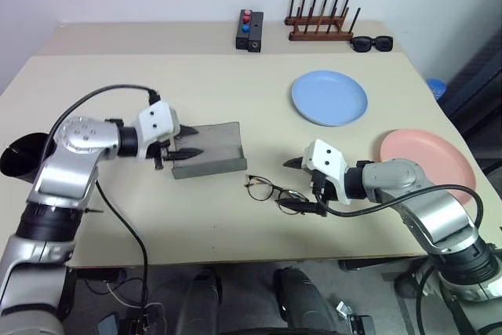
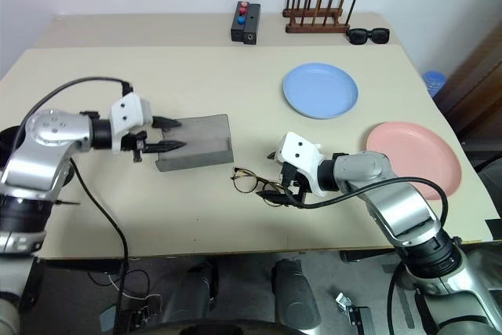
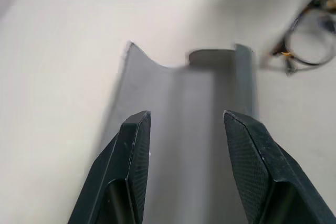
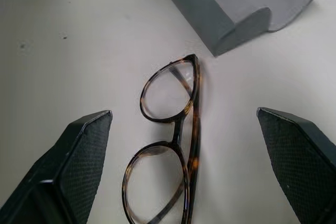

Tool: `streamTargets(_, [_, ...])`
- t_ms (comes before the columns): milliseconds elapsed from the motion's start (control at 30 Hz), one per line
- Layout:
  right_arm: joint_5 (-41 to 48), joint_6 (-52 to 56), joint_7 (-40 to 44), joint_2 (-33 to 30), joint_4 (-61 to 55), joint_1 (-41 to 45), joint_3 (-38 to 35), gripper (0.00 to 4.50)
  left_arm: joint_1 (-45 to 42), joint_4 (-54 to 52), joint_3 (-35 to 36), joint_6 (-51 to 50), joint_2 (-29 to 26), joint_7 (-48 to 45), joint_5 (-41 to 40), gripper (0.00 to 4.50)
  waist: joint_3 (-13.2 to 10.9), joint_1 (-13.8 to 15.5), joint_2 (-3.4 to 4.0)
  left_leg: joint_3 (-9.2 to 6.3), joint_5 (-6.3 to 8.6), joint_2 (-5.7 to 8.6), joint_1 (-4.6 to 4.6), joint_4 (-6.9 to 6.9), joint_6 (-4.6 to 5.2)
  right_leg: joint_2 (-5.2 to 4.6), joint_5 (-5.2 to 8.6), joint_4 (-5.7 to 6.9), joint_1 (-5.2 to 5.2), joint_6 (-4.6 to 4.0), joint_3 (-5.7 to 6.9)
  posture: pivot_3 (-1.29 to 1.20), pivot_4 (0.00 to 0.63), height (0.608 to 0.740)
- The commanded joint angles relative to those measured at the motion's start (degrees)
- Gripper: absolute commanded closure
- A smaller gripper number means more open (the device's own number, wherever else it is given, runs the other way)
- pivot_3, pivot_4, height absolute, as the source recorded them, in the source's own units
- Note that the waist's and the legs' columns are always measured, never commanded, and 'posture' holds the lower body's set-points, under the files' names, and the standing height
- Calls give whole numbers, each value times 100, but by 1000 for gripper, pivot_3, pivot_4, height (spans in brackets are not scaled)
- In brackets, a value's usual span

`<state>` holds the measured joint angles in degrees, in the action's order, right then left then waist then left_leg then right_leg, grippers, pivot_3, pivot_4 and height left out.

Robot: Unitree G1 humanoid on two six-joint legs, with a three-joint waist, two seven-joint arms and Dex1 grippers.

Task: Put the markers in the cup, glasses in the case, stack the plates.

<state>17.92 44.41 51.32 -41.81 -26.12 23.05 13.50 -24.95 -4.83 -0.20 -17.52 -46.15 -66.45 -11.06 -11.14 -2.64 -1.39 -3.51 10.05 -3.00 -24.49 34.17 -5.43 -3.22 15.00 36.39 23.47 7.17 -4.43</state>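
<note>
While both pincers gape empty, the glasses [image 4: 170, 145] look cut off below, apparently folded.

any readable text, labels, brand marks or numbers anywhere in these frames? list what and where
None readable.
glasses case: plain grey, no print or logo.
glasses: no visible brand mark on the frame.
black box with red and blue buttons: any marking too small to read.
blue plate, pink plate, sunglasses, wooden rack: no text seen.
</note>
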Motion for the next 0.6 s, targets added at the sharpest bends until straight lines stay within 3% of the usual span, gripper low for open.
streamTargets(33, [-220,149,-225,-10,-262,173,188,0,781,-1156,500,-307,-115,265,-367,2289,0,13,-1,0,0,0,1,0,0,0,1,2,-1,-1,0,0,150,740])
streamTargets(333, [-652,396,-572,75,23,535,536,0,2690,-3166,996,-1105,99,1173,-846,2289,1,38,-2,7,1,2,1,9,-1,-10,-2,-11,-5,-13,-1,0,150,740])
streamTargets(433, [-681,458,-539,35,30,572,615,886,3089,-3441,983,-1148,167,1438,-784,2258,1,31,-3,7,1,2,1,9,-1,-9,-2,-11,-4,-13,-1,0,150,740])
streamTargets(600, [-698,502,-463,4,1,559,700,3383,3087,-3482,963,-1273,217,1781,-843,2258,1,34,-4,8,1,2,1,9,-1,-9,-2,-11,-3,-14,-1,0,150,740])
